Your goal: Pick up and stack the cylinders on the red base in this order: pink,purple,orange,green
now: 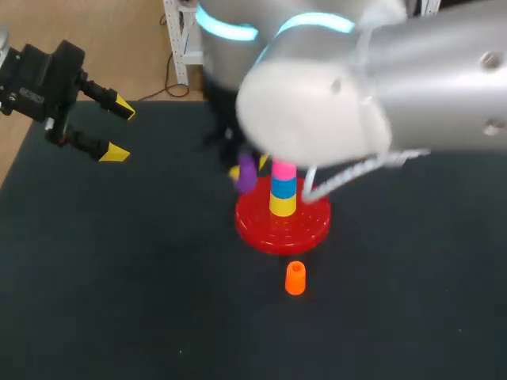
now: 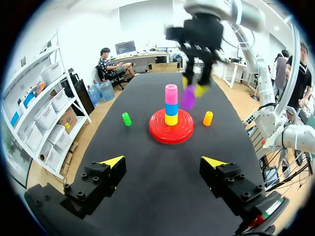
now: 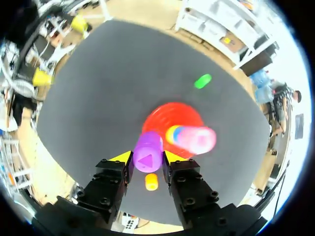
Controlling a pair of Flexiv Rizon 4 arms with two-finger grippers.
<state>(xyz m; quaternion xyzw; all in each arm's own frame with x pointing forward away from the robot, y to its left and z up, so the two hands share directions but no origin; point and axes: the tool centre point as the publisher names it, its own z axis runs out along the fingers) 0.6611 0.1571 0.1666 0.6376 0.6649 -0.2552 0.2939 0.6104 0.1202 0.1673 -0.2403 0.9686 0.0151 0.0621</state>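
R pincer (image 3: 147, 158) grips purple cylinder (image 3: 146, 147) beside pink cylinder (image 3: 201, 139); next prob. centre over pink, lower. L pincer (image 2: 163, 162) wide open, empty.

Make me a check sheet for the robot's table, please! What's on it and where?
Surface: black table, no spills seen.
Job's things: red base holds yellow cylinder, blue cylinder, then pink cylinder on top; purple cylinder in the right hand, beside the pink one; orange cylinder upright near the base; green cylinder on the table, apart from the base.
Clutter: nothing seen.
Hands: right hand shut on the purple cylinder; left hand open, empty, near the table's edge.
Cables: pale cable hangs from the right arm above the base.
Surroundings: nothing seen reaching over the table.
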